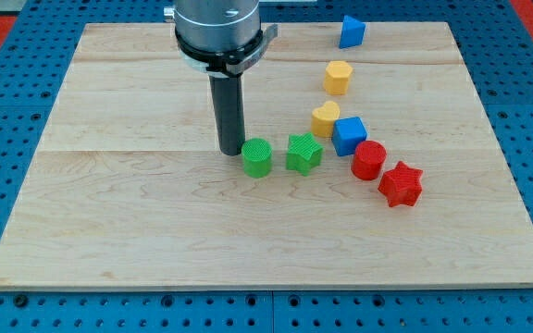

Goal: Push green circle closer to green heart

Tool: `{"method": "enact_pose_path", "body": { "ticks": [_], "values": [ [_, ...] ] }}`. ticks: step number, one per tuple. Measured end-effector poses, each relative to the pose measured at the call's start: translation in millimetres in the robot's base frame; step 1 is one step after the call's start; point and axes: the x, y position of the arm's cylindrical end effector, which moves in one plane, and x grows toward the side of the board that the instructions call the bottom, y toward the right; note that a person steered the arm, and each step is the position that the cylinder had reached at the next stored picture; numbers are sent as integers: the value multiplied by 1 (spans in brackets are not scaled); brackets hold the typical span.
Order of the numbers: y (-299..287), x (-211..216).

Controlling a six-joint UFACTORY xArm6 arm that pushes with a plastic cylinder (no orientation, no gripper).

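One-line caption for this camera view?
My tip sits just left of the green circle, with the second green block close on its right.

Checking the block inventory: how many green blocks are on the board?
2. The green circle sits near the board's middle, just right of my tip. The second green block, star-like rather than clearly a heart, is right of the circle. None seem hidden.
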Motion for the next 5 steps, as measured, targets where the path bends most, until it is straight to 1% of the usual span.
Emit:
{"method": "enact_pose_path", "body": {
  "ticks": [1,2,3,5],
  "values": [
    [-13,3],
    [-20,31],
    [-15,46],
    [-14,37]
  ]
}}
